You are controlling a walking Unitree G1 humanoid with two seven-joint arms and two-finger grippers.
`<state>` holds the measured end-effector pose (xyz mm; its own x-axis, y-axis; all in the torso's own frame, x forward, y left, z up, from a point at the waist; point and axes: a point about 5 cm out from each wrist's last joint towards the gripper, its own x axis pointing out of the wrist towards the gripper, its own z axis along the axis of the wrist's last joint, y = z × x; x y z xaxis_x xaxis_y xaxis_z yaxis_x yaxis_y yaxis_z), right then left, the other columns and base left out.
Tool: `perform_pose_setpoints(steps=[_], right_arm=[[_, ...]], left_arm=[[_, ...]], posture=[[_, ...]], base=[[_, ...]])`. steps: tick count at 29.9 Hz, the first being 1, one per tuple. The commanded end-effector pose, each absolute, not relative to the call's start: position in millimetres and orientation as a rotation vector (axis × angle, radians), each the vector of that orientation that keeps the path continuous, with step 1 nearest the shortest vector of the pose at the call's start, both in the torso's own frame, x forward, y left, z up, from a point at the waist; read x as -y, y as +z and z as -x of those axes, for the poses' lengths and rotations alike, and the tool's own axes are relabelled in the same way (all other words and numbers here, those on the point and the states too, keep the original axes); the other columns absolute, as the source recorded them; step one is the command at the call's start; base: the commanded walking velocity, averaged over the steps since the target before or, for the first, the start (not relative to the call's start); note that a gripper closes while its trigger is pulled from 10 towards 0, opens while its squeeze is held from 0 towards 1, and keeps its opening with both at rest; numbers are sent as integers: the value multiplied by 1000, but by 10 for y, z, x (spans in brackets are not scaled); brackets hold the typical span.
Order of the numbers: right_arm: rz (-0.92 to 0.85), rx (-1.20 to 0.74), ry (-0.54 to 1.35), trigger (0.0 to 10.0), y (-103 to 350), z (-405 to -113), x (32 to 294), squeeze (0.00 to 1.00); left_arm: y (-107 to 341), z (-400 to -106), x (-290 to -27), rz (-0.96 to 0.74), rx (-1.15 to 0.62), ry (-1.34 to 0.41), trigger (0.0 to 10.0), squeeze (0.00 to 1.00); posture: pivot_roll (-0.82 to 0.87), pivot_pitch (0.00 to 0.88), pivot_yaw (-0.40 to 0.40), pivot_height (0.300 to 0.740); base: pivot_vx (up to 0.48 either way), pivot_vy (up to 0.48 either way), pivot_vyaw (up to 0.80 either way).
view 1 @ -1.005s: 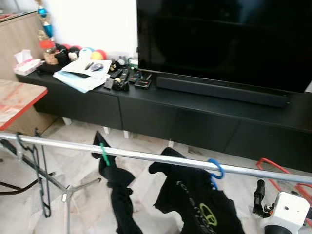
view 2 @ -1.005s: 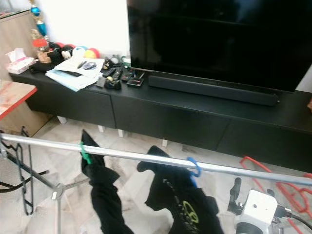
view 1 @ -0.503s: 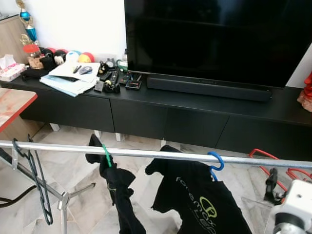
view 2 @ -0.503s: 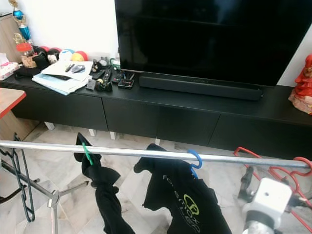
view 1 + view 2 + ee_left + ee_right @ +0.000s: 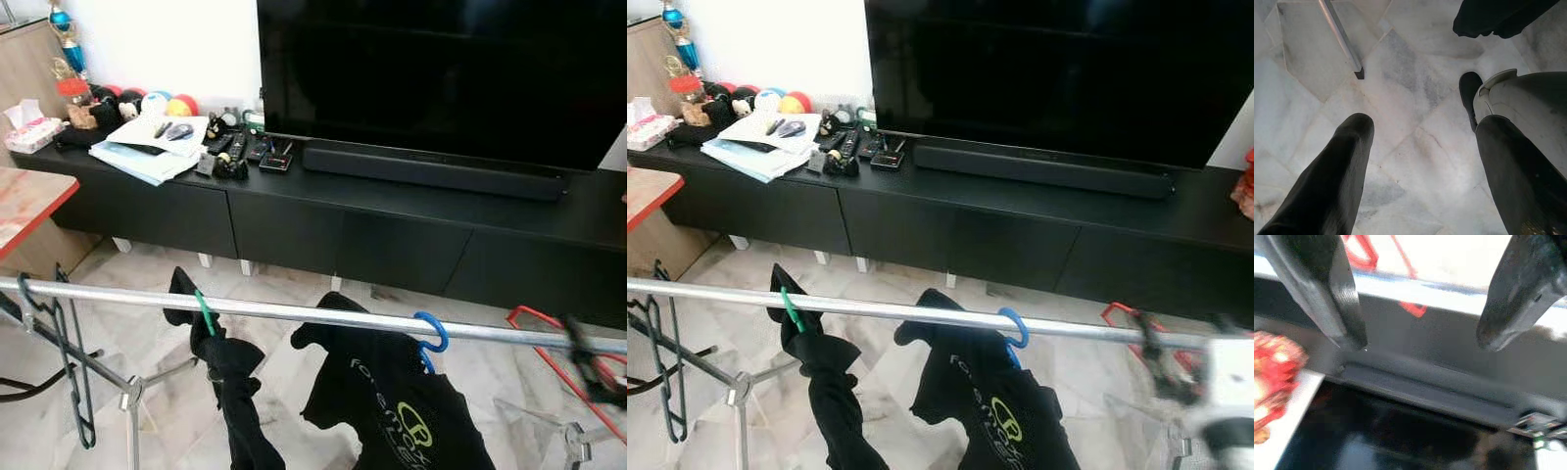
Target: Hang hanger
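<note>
Marble floor tiles lie under a silver clothes rail before a black TV cabinet. Near the rail's right end, a blue hanger hooks over it, carrying a black printed T-shirt. Red hangers hang further right. Right gripper, blurred beside that end, has fingers spread, empty. Left gripper hangs spread over the floor.

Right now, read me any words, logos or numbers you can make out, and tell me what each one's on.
"fore..." in white letters, the rest lost in folds: on the black shirt hanging from the blue hanger.
Yellow-green round logo with lettering below, too blurred to read: same shirt.
Papers on the TV cabinet: print too small to read.
Tissue box: nothing legible.
</note>
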<state>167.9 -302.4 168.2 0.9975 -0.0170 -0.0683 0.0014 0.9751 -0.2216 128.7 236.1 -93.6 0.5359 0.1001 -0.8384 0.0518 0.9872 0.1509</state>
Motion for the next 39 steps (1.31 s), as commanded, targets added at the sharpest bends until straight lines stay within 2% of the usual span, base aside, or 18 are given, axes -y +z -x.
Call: perform_pose_setpoints(steps=[1, 4, 10, 17, 22, 30, 36, 39], right_arm=[[184, -95, 166, 10000, 1681, -1645, 2835, 0], [149, -226, 521, 10000, 1507, -1452, 2424, 0], [87, -337, 612, 10000, 1321, -1393, 2347, 0], [183, -404, 508, 10000, 1069, -1564, 2436, 0], [207, -394, 447, 10000, 895, -1788, 2358, 0], [185, -372, 518, 10000, 785, -1943, 2139, 0], [218, -356, 511, 10000, 739, -2053, 2105, 0], [234, -304, 436, 10000, 767, -2185, 2128, 0]], left_arm=[[-947, -1260, -2373, -184, -1030, 13, 10000, 0], [-931, -1308, -2370, -182, -1015, 13, 10000, 0], [-921, -1332, -2374, -186, -1006, 6, 10000, 0], [-928, -1327, -2345, -190, -1006, -7, 10000, 0], [-930, -1335, -2322, -189, -1000, -15, 10000, 0], [-932, -1343, -2297, -190, -995, -24, 10000, 0], [-930, -1353, -2282, -187, -988, -24, 10000, 0], [-933, -1347, -2276, -186, -988, -23, 10000, 0]], posture=[[-153, 71, 15, 740], [-140, 66, 15, 740], [-142, 62, 20, 740], [-132, 51, 22, 740], [-121, 45, 19, 740], [-111, 47, 18, 740], [-106, 52, 14, 740], [-99, 54, 13, 740]], base=[[0, 0, 0], [0, 0, 0], [0, 0, 0], [0, 0, 0], [0, 0, 0], [0, 0, 0], [0, 0, 0], [0, 0, 0]])
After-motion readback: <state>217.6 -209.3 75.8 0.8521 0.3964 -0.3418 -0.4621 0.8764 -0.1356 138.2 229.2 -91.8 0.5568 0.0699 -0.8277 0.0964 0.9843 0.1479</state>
